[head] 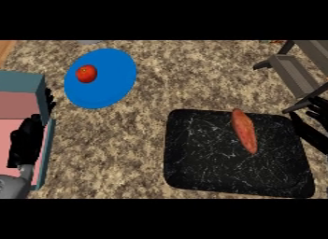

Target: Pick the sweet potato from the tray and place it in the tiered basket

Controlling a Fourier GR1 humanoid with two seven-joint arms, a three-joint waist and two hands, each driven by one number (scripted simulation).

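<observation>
Nearest to us, at the lower left of the frame, our left hand (27,140) rests with its fingers relaxed and pointing up. It holds nothing and lies against the teal-walled box with a pink inside (14,100). We judge it has no part in this step.

In the lower right of the frame the black marbled square tray (208,161) lies flat on the speckled granite bench (125,149). The long orange sweet potato (244,130) lies on the tray's upper right part, running from upper left to lower right.

Our right hand (321,126) shows at the right edge, just beside the tray's right side. Its fingers are straight and spread, with nothing in them, and it is apart from the sweet potato.

We take this as the reach, with the pick not yet made. The next move calls for bringing the right hand leftward over the tray and closing the fingers and thumb across the sweet potato's narrow width.

Farther off, at the upper left, a round blue plate (114,86) carries a red tomato (87,73). At the upper right stands the grey tiered basket (297,70), the place the sweet potato must reach, close behind the right hand.
</observation>
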